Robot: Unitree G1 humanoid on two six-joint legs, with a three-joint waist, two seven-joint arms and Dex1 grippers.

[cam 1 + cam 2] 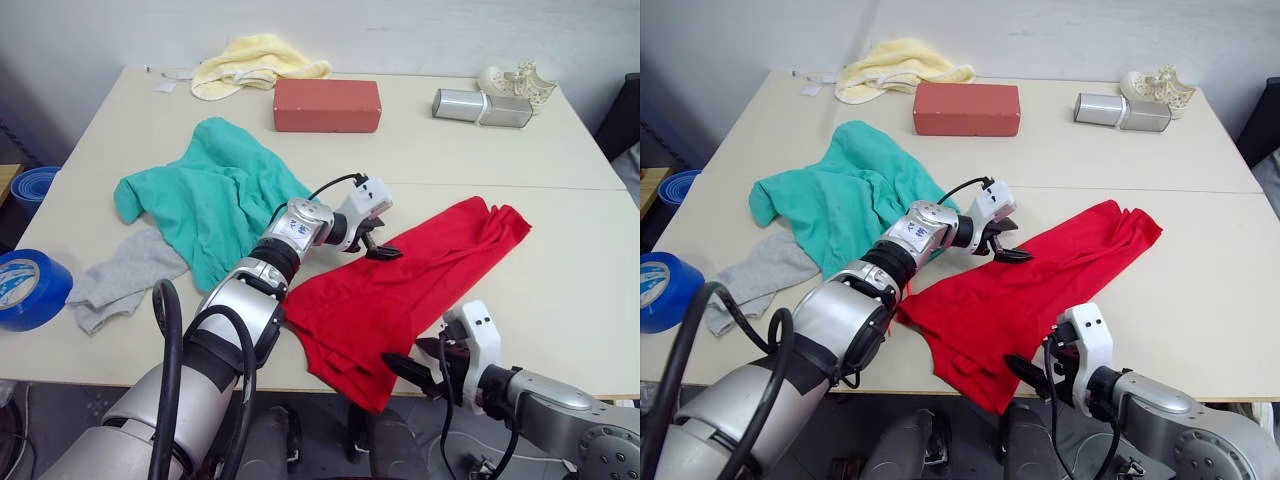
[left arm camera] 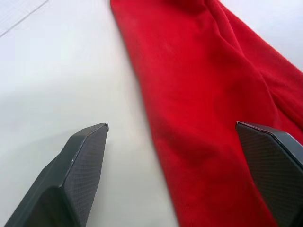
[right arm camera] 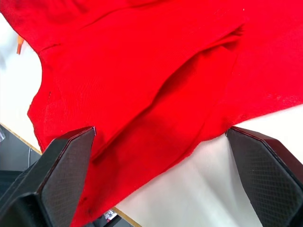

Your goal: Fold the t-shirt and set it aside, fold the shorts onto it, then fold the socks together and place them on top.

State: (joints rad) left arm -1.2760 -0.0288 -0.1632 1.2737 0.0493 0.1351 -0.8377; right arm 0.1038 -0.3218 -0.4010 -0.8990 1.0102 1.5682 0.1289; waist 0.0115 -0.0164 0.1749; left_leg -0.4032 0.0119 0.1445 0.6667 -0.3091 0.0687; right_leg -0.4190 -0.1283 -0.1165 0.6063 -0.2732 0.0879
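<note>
Reaching forward over the surface [image 1: 560, 290], left arm is stretched out with its wrist bent down; left hand [image 1: 375, 243] hovers at the far-left edge of the t-shirt [image 1: 400, 290], fingers spread apart, nothing between them. Wrist view has one finger [image 2: 78, 170] over bare surface and the other over red cloth.

Landmark taken: the t-shirt, lying crumpled and drawn out diagonally, its near end drooping over the front edge of the surface.

Left to right from there:
- blue tape roll [image 1: 28, 288], far left of the t-shirt, at the surface's left edge.
- socks [image 1: 120, 280], grey, lying flat well left of the t-shirt, touching the lower edge of the shorts.
- shorts [image 1: 215, 195], teal, bunched, left of the t-shirt and just beyond the left arm.
- pale yellow cloth [image 1: 255, 62], far back-left of the t-shirt.
- red block [image 1: 327, 105], behind the t-shirt toward the far edge.
- right hand [image 1: 415, 374], low at the front edge, right beside the t-shirt's hanging end; arm comes in from the lower right, fingers pointing left. Fingers wide apart, empty; right wrist view shows the hanging fold between them.
- silver canister [image 1: 482, 106], lying on its side behind the t-shirt, with a cream-coloured object [image 1: 520, 80] just beyond it; cannot tell what that is.
</note>
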